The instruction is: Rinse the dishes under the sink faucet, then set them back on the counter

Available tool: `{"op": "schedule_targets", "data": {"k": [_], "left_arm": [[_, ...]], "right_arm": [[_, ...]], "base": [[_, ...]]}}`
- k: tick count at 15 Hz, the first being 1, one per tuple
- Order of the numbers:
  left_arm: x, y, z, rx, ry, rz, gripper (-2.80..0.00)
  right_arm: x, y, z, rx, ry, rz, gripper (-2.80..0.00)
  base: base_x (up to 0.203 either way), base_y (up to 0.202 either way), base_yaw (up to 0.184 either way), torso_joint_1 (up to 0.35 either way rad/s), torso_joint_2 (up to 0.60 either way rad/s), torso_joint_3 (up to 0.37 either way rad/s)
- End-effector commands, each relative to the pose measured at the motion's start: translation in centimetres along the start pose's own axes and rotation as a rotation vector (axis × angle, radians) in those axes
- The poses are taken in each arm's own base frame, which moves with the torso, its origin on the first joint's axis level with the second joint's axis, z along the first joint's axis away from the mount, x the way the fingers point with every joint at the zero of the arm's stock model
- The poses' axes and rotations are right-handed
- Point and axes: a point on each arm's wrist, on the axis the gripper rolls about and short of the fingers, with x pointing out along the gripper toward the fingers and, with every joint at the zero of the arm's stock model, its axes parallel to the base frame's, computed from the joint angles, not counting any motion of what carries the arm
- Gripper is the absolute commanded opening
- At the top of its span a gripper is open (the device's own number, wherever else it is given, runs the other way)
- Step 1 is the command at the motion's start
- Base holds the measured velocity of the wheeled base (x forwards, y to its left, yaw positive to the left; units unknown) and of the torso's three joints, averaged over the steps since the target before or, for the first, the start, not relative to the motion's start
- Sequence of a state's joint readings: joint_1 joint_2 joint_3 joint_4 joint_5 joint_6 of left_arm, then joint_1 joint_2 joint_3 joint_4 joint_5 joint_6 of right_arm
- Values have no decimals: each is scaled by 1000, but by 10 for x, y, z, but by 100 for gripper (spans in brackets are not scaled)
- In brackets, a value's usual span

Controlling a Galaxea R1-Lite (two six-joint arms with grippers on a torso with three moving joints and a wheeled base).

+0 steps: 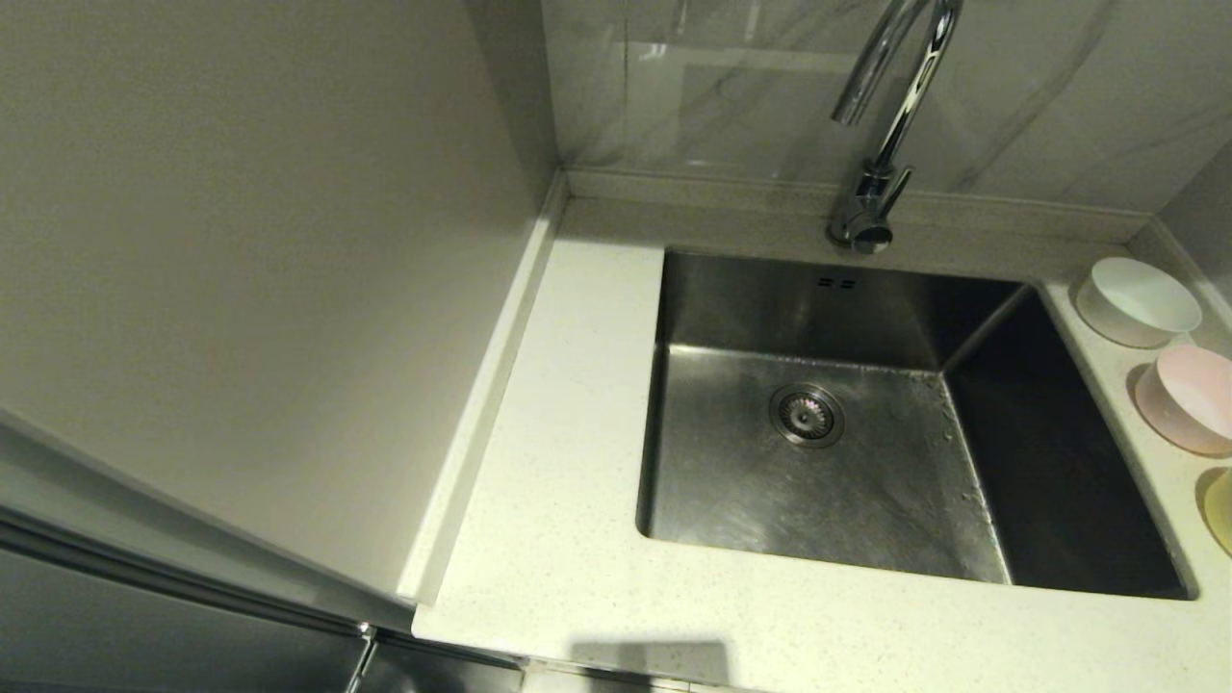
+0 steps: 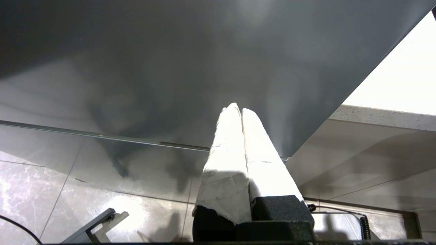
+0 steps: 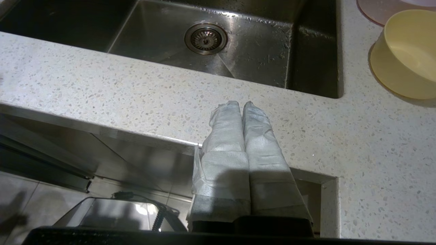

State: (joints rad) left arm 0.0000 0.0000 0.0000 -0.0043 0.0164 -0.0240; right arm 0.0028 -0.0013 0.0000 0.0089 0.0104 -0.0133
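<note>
Three bowls stand in a row on the counter point(image 1: 558, 539) right of the sink point(image 1: 731, 481): white bowl point(image 1: 1138, 300) at the back, pink bowl point(image 1: 1189, 397) in the middle, yellow bowl point(image 1: 1220, 508) nearest, cut by the frame edge. The chrome faucet point(image 1: 890, 115) rises behind the basin, with no water running. Neither arm shows in the head view. My right gripper point(image 3: 241, 103) is shut and empty, hovering at the counter's front edge, with the yellow bowl point(image 3: 405, 54) ahead to its right. My left gripper point(image 2: 237, 109) is shut and empty, low beside a grey cabinet panel.
The drain strainer point(image 1: 807, 414) sits mid-basin, with water drops on the sink floor. A tall grey panel point(image 1: 241, 269) walls off the counter's left side. Marble-look panels point(image 1: 1059, 87) stand behind the faucet. Tiled floor point(image 2: 102, 204) lies below the left gripper.
</note>
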Motion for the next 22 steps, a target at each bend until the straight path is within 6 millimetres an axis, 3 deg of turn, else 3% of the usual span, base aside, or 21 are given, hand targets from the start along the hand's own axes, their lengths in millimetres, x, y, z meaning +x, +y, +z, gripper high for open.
{"op": "schedule_targets", "data": {"k": [1, 22], "left_arm": [[0, 0, 0, -1, -2, 0, -280], [0, 0, 0, -1, -2, 0, -280]], "right_arm": [[0, 0, 0, -4, 2, 1, -280], [0, 0, 0, -4, 1, 1, -280]], "base": [[0, 0, 0, 0, 0, 0], [0, 0, 0, 0, 0, 0]]}}
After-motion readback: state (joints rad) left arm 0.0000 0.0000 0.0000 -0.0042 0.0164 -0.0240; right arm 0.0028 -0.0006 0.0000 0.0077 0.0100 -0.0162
